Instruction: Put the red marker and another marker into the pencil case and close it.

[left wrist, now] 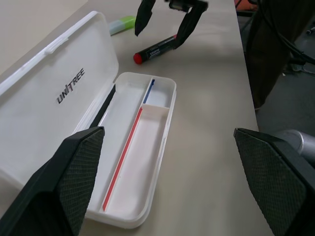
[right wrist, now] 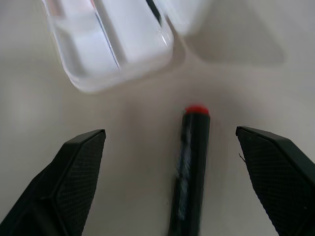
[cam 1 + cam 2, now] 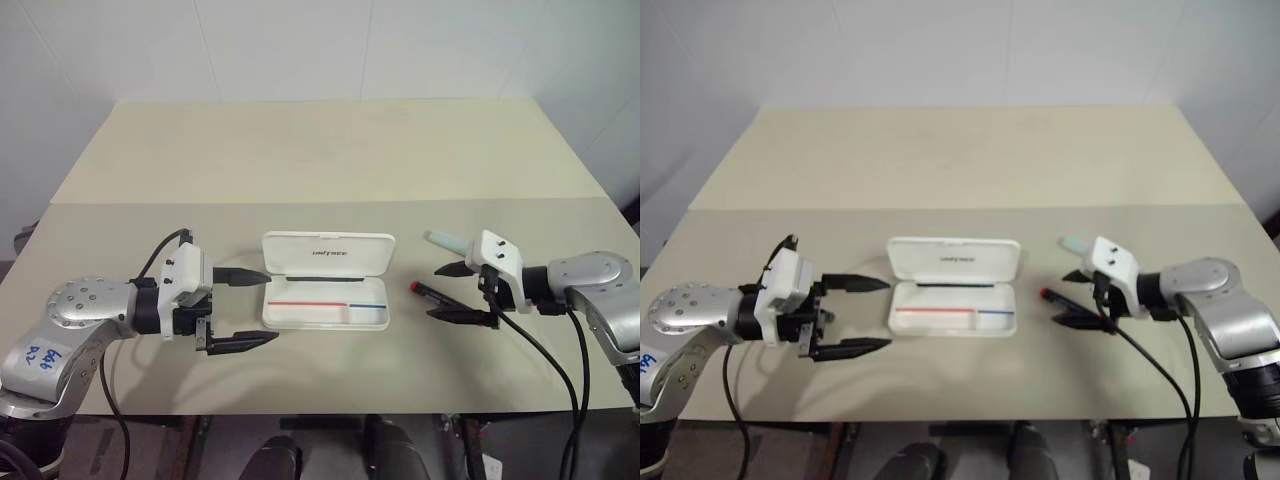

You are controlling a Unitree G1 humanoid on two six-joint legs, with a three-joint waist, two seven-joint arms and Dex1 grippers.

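Your beige table (image 3: 330,150) carries the flat white plastic hinged pencil case (image 3: 326,290), lid open, tray empty. The left gripper (image 3: 245,308) hovers beside it, jaws wide. The right gripper (image 3: 455,292) straddles the black red-tipped marker (image 1: 156,50), jaws wide, not touching. The pale green marker (image 3: 443,239) lies behind.

I can read the word "UNITREE" in dark letters on the inside of the open lid of the pencil case (image 1: 74,83); from my head I see the same word there, small and hard to make out; on my left arm (image 3: 45,355) there are blue hand-drawn marks on a white patch, and I cannot tell what they say; the red marker (image 1: 157,49) has some small pale writing along its black side, but it is too tiny for me to read.
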